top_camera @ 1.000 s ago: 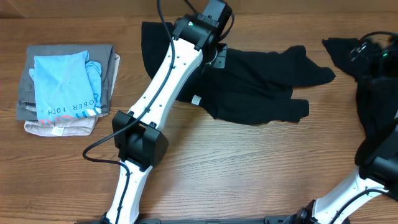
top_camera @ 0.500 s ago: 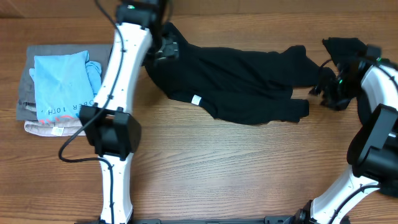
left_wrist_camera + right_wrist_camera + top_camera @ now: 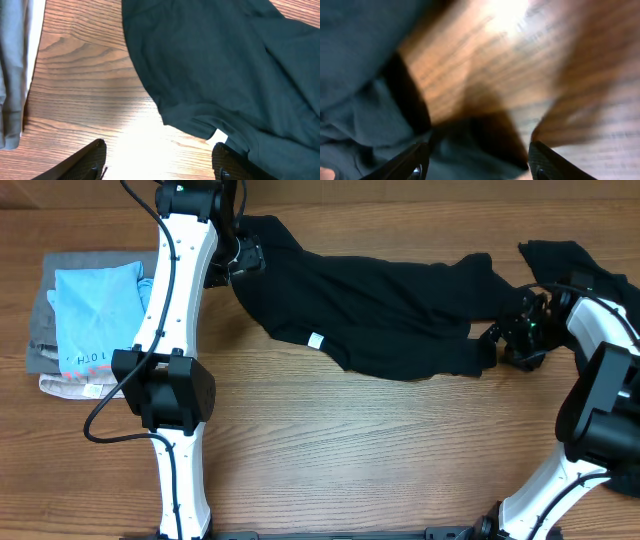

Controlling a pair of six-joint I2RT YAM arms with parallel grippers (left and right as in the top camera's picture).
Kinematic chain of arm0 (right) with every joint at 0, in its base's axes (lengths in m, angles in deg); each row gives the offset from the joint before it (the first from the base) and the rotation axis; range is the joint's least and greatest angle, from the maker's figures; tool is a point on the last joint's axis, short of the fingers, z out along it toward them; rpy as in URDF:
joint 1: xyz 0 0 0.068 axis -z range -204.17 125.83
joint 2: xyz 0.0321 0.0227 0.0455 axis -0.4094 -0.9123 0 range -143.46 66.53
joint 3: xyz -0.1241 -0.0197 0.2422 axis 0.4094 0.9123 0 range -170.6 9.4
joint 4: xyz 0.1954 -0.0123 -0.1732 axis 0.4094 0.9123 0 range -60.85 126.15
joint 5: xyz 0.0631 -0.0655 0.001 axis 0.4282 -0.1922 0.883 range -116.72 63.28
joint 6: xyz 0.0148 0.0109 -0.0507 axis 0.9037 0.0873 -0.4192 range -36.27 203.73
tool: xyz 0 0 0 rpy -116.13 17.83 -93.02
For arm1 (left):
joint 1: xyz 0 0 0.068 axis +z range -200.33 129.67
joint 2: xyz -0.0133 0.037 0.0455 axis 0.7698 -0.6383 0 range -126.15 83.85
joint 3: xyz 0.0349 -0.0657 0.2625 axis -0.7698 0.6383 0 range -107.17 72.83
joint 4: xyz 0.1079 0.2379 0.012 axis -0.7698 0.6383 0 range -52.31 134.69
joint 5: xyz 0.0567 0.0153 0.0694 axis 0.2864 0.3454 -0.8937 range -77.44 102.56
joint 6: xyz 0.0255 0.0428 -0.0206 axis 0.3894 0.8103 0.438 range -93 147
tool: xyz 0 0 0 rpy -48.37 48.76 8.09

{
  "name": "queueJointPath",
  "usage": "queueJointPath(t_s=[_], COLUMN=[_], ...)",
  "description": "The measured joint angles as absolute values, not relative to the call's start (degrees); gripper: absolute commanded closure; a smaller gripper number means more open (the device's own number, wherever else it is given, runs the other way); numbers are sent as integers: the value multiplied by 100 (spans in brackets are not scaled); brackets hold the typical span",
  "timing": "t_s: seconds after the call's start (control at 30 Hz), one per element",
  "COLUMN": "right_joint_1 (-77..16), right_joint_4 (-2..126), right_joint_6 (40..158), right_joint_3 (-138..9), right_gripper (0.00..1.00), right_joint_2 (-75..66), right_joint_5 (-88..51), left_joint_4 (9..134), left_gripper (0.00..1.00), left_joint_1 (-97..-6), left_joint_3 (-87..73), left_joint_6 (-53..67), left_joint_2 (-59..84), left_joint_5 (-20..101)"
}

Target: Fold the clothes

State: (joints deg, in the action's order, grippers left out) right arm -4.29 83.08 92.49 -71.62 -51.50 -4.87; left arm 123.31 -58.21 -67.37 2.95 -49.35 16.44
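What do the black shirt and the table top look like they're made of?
Black shirt: soft matte fabric, probably a cotton-type knit; it drapes, wrinkles and carries a white tag. Table: wood or wood-look laminate, smooth with a slight sheen; grain lines and glare show, but not which.

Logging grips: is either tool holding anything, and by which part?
Left tool: nothing; bare wooden table between its fingers. Right tool: blurred beside the black soft-fabric T-shirt; cannot tell.
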Motion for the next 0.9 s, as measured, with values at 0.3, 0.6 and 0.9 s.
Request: queueJointPath(t_s=[0.3,0.6,0.9], right_joint_1=[-741,-768,-947], right_joint_4=[8113,8590,9982], right_joint_6=[9192,9225,9207], right_joint_3=[-7081,-7096,-7151], right_gripper=[91,96,96], right_joint_2=[-5150,-5142,-4101], right_joint_5=[-662,-487,-76], left_joint_4=[12336,12349,12436], left_gripper=[30,32,32], left_joint_1=[-5821,-5821,-5821], left_joint_3=[-6737,-6737,-6737], left_joint_6=[295,297,315], left_joint_2=[-4935,-4935,-4935], left_joint_5=[1644,1644,1644])
